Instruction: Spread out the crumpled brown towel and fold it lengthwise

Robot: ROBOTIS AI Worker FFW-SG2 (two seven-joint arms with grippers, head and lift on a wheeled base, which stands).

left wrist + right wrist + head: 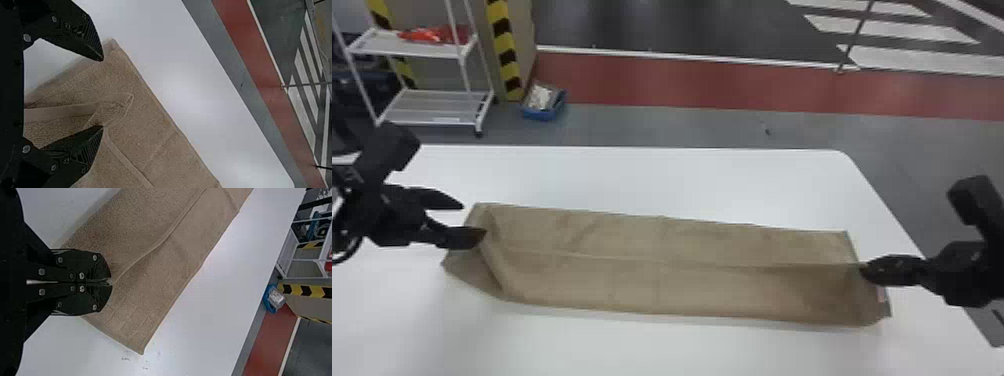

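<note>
On the white table [632, 172], near its right edge: towel [632, 285], a long strip running side to side. My left gripper [474, 219] is open at its left end; my right gripper [863, 270] is clamped on the other end. Beyond: grey floor [682, 127], red band [732, 85], white rack [439, 106], blue bin [542, 115] just beside it.

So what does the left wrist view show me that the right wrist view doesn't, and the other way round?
Left wrist view: the left gripper, fingers apart over the towel, and broad white floor stripes.

Right wrist view: the right gripper, fingers closed on the towel, a blue bin and yellow-and-black striping.

Both: the brown towel, the white table and the red floor strip.
</note>
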